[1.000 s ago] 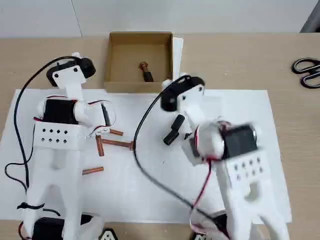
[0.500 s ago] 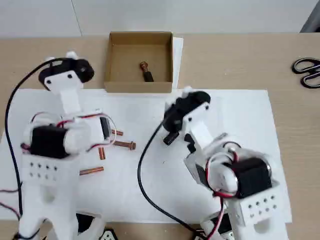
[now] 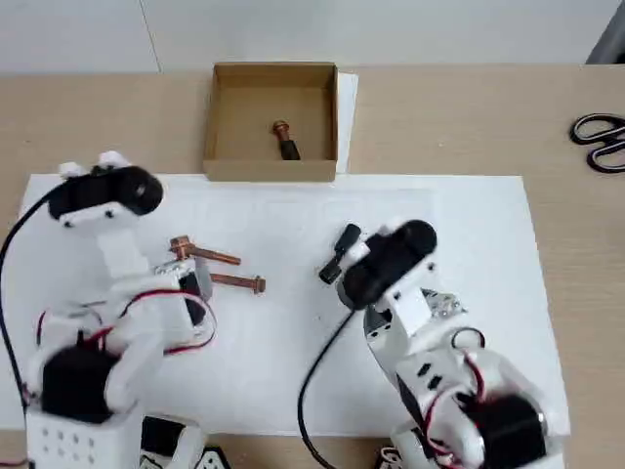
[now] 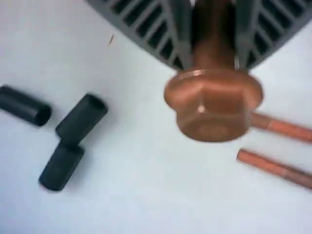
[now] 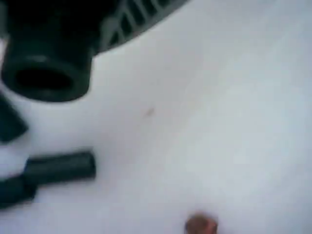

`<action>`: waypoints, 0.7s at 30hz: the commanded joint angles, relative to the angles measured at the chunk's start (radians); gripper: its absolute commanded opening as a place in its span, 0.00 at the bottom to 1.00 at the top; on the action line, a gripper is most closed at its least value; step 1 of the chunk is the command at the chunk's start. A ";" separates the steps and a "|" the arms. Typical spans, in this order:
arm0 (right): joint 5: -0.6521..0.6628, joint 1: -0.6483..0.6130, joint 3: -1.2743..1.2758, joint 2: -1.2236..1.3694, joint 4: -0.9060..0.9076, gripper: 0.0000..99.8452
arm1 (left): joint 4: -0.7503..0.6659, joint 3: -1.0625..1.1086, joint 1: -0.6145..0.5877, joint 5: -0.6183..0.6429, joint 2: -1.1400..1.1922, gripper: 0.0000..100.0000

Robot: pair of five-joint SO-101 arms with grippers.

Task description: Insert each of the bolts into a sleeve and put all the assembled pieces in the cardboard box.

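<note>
Room to pass over paper point(image 3: 293, 342) btwn L arm point(image 3: 122, 293) & R arm point(image 3: 420, 342), centre-bottom. Obstacles: loose bolt point(image 3: 237, 281) left of centre, held sleeve point(image 3: 339, 256) centre, cardboard box point(image 3: 269, 171) top centre, scissors point(image 3: 601, 142) upper right.

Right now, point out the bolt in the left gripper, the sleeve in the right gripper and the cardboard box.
copper-coloured bolt point(image 4: 212, 105): left wrist view, on its hexagonal head.
black sleeve point(image 5: 48, 58): right wrist view, on the rim of its open end.
cardboard box point(image 3: 269, 170): high view, on the wall nearest the arms.
</note>
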 commanded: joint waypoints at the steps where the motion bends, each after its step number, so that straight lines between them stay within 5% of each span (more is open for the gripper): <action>1: -0.012 -0.016 0.106 -0.137 -0.120 0.00 | -0.077 0.065 0.002 0.008 -0.109 0.01; 21: -0.198 -0.315 0.506 -0.410 -0.357 0.00 | -0.479 0.371 0.066 0.006 -0.313 0.01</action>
